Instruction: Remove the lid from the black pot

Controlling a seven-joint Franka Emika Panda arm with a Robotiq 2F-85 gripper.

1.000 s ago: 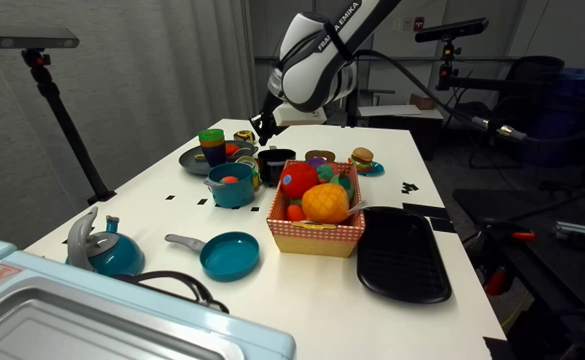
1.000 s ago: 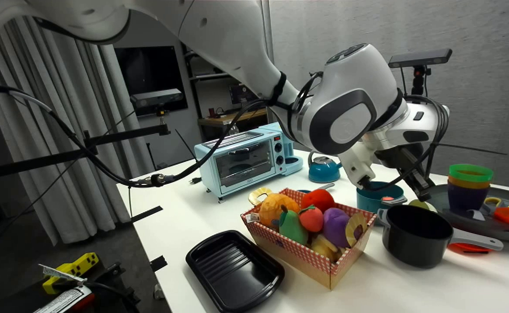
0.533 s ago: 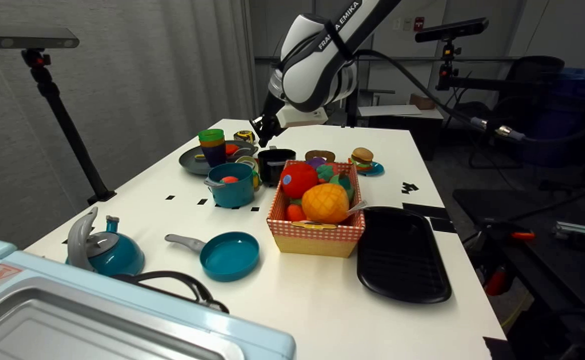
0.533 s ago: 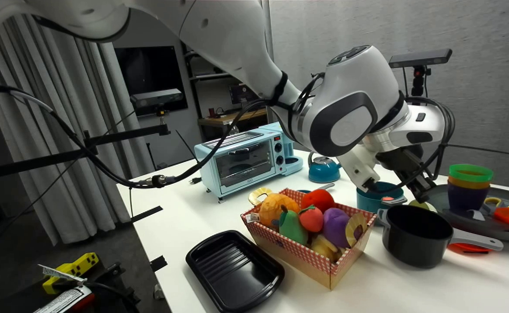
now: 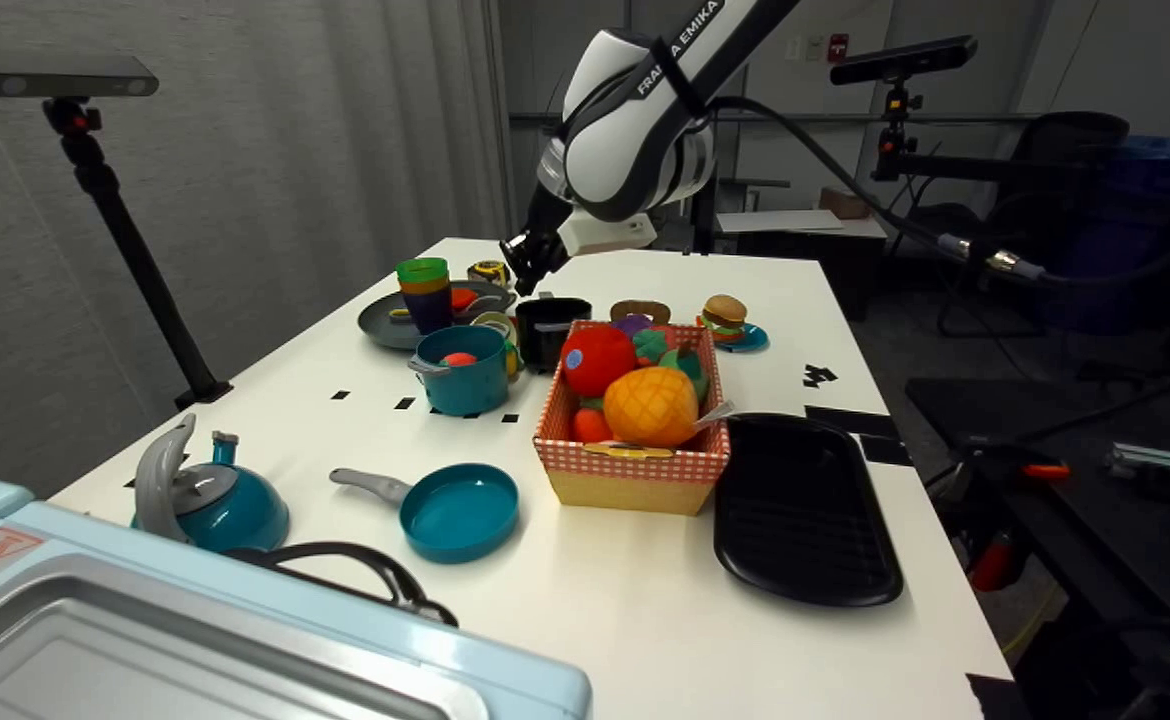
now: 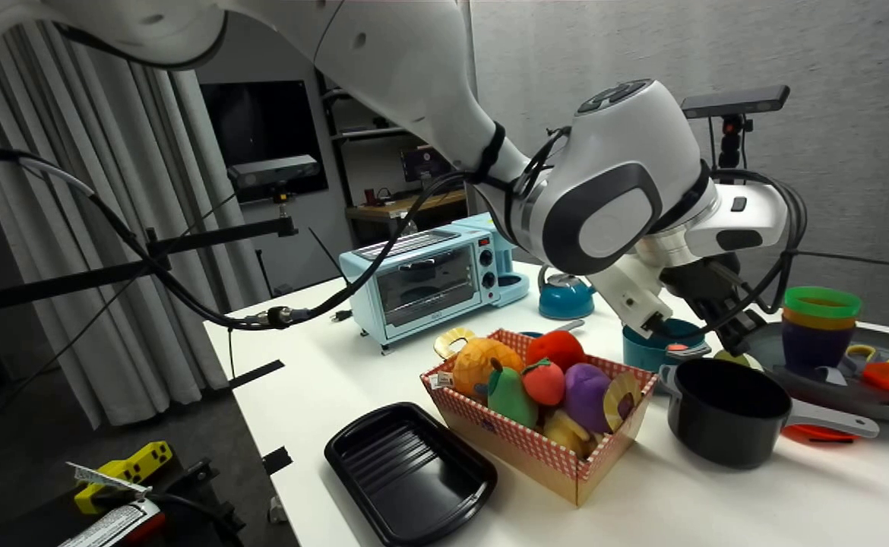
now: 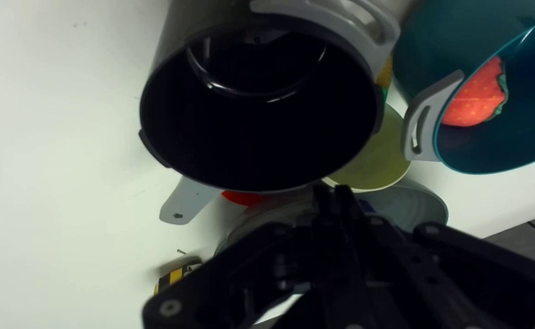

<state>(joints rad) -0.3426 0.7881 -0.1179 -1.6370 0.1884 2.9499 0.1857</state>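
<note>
White lettering [image 5: 693, 32], partly hidden, reads "FRANKA EMIKA" on the arm [image 5: 600, 175]; the gripper [image 7: 332, 194], 2 fingertips [image 7: 344, 198] together, hangs near the uncovered black pot [image 6: 722, 433].

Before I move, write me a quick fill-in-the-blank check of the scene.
The black pot has no ____ covering its mouth.
Its long handle is ____ in color.
Inside the teal pot is a toy ____.
The top cup of the stack is ____ in color.

Missing words: lid; gray; strawberry; green.

White table [image 5: 635, 610]: spread below me
Opposite edges: kettle [image 5: 235, 510] and black tray [image 5: 803, 510] rested near
Between those edges: black pot [image 6: 727, 425] stood
</note>
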